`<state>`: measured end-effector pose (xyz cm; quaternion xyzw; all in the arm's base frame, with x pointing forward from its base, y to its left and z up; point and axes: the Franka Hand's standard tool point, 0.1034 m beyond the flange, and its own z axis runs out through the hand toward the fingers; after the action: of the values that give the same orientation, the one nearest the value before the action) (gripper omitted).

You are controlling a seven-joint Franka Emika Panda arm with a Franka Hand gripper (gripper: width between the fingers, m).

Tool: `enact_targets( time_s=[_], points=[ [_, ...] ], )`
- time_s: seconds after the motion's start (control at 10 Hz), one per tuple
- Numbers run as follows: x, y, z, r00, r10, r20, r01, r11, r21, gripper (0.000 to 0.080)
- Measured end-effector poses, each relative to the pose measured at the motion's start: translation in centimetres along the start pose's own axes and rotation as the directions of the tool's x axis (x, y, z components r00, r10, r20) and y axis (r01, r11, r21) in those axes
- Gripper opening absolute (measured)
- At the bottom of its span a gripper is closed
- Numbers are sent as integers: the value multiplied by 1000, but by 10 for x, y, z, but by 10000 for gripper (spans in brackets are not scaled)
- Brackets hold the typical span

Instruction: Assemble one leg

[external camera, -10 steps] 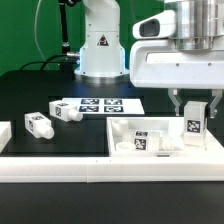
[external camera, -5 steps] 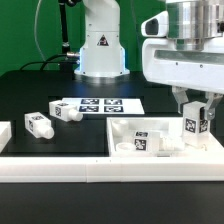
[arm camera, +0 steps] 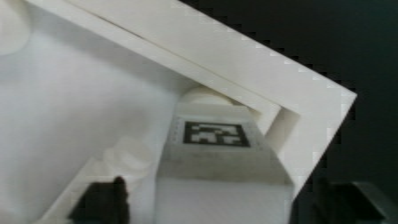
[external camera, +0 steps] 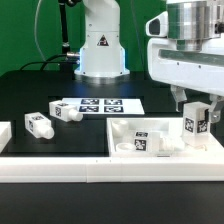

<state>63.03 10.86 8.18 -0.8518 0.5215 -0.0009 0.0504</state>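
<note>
You see the gripper open around the leg, which stands upright at 3 o'clock in the exterior view, at a corner of the white panel. Spare posts lie at 9 o'clock.

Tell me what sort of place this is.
Probably a robotics lab test bench: a robot arm stands at a black table, the marker board lies on it, and the gripper is open around the leg, a tagged white part.
</note>
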Motion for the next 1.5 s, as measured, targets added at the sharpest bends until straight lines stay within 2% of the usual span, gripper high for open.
enact_targets(
  time_s=[0.1,0.4,0.6,0.7,1.0,1.2,1.4,1.5],
  points=[
    [0,0,-1,996,-86,2,86,996,-5,605],
    [-1,0,-1,953,-304,4,304,953,-6,647],
    [-1,0,-1,886,-463,1,463,886,-10,647],
    [-3,-1,-1,801,-599,-5,599,801,-25,649],
    [-3,-1,-2,534,-845,-1,845,534,-31,649],
    [-2,0,0,371,-929,7,928,370,-33,649],
    [-1,0,1,195,-981,10,980,195,-50,649],
    [-1,0,1,165,-986,12,985,164,-52,649]
  ],
)
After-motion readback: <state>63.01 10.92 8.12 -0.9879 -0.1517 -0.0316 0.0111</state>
